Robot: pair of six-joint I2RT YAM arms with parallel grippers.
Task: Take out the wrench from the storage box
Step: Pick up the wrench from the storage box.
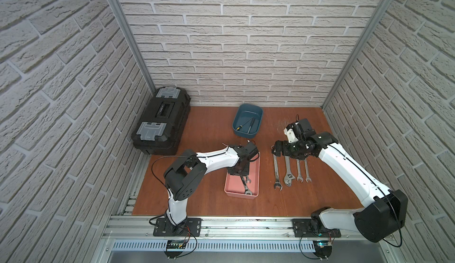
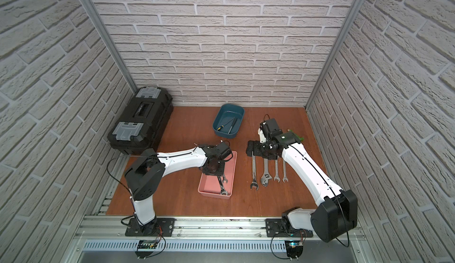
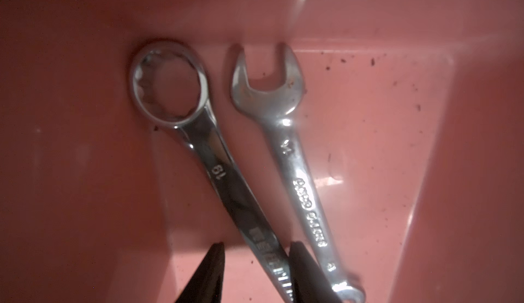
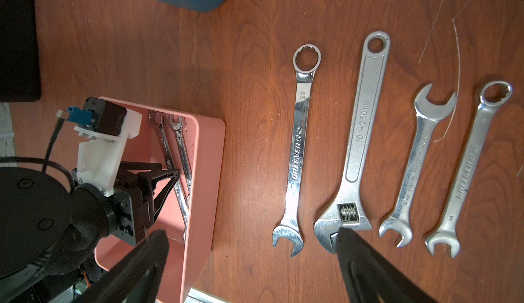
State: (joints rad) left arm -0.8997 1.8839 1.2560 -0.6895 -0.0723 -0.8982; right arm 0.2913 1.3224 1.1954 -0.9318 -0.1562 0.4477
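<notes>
The wrench [image 3: 218,174], lying in the box [image 3: 368,145] at frame centre, is being straddled by the left claw [image 3: 256,246], jaws apart, unclamped; stiff, slick, weighty steel, it is probably being best taken squarely mid-shank

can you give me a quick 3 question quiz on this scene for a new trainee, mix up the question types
1. True or false: the storage box holds three wrenches.
2. Fill in: the right pincer hangs above a row of wrenches lying on the table; the row numbers ____.
3. Whose fingers stand either side of a wrench shaft inside the storage box? A. the left pincer B. the right pincer C. neither

Key: 1 false, it holds two; 2 four; 3 A.
</notes>
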